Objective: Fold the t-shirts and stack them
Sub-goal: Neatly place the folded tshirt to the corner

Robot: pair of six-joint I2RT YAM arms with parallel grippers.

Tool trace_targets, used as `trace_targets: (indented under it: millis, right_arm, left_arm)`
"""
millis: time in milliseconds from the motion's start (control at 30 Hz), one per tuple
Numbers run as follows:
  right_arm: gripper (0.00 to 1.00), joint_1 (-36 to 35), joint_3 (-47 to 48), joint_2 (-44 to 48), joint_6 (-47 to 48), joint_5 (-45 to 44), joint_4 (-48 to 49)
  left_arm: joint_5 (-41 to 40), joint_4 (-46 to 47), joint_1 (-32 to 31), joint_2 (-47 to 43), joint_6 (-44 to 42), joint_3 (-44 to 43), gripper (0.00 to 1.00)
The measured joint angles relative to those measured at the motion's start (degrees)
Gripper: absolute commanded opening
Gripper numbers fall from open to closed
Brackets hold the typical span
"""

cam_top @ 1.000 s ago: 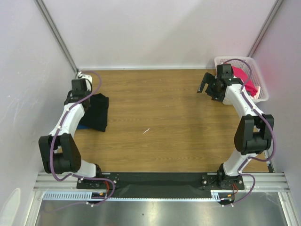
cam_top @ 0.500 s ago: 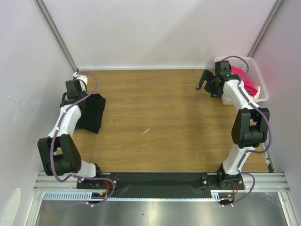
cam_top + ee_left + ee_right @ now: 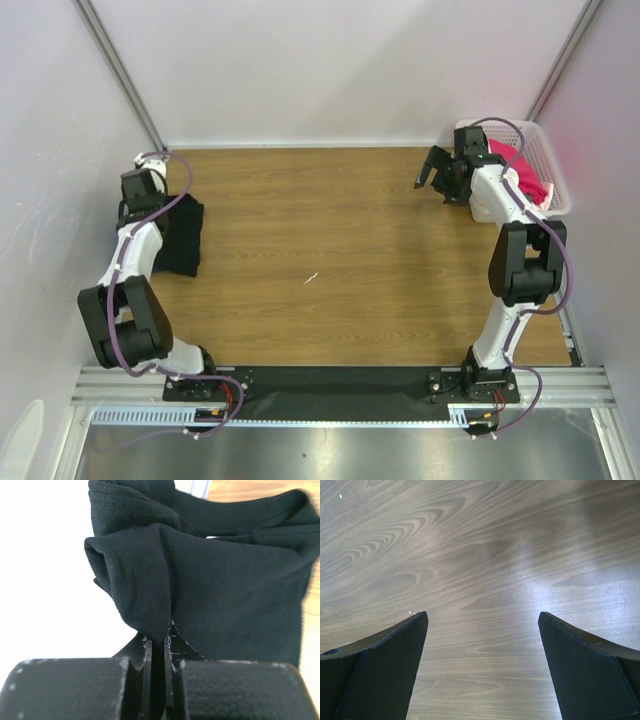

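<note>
A black t-shirt [image 3: 181, 236] lies bunched at the far left of the wooden table, against the left wall. My left gripper [image 3: 152, 208] is shut on a fold of this black t-shirt [image 3: 210, 580], with cloth pinched between the jaws [image 3: 159, 645]. My right gripper [image 3: 432, 170] is open and empty above bare wood [image 3: 480, 570] at the far right, beside the basket. A pink-red t-shirt [image 3: 520, 172] lies in the white lattice basket [image 3: 545, 150]. White cloth shows there too.
White walls close in the table on the left, back and right. Metal posts stand in the back corners. A small pale speck [image 3: 311, 278] lies on the wood near the middle.
My left gripper has pulled the black t-shirt leftward toward the wall; the cloth is now narrower and further left. My right gripper has shifted slightly near the basket.
</note>
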State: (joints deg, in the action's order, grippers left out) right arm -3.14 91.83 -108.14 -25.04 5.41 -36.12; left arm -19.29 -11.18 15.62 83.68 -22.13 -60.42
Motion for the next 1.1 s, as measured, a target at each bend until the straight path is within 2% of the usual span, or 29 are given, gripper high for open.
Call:
trace_targets:
  millis: [333,433,500,533,567,667,933,1100]
  right_arm:
    - [1.0,0.0,2.34,-1.88,-0.44,0.11,-0.7]
    - [1.0,0.0,3.48,-2.12,-0.46,0.24,-1.18]
    - [1.0,-0.02,4.22,-2.23,-0.48,0.26,-1.44]
    - [1.0,-0.04,4.59,-2.32,-0.48,0.28,-1.51]
    - [1.0,-0.09,4.83,-2.36,-0.52,0.31,-1.55]
    - [1.0,-0.42,5.64,-2.67,-0.63,0.57,-1.73]
    - [1.0,-1.64,6.05,-2.91,-0.61,1.77,-1.75]
    - [1.0,-1.99,6.14,-2.78,-0.59,2.62,-1.7]
  left_arm:
    - [0.0,4.31,5.75,6.64,2.49,0.74,0.0]
    - [-0.02,5.64,6.8,7.87,3.74,0.87,0.04]
    - [-0.63,6.75,7.87,9.22,4.68,0.87,0.27]
    - [-1.18,7.13,8.26,9.88,4.94,0.87,0.47]
    - [-1.86,7.58,8.63,10.71,5.27,0.87,0.76]
    - [-3.26,8.55,9.38,12.31,7.19,0.87,0.96]
    - [-1.79,6.27,9.53,11.15,13.16,0.37,0.98]
    - [0.11,3.17,6.73,3.76,18.03,0.44,1.0]
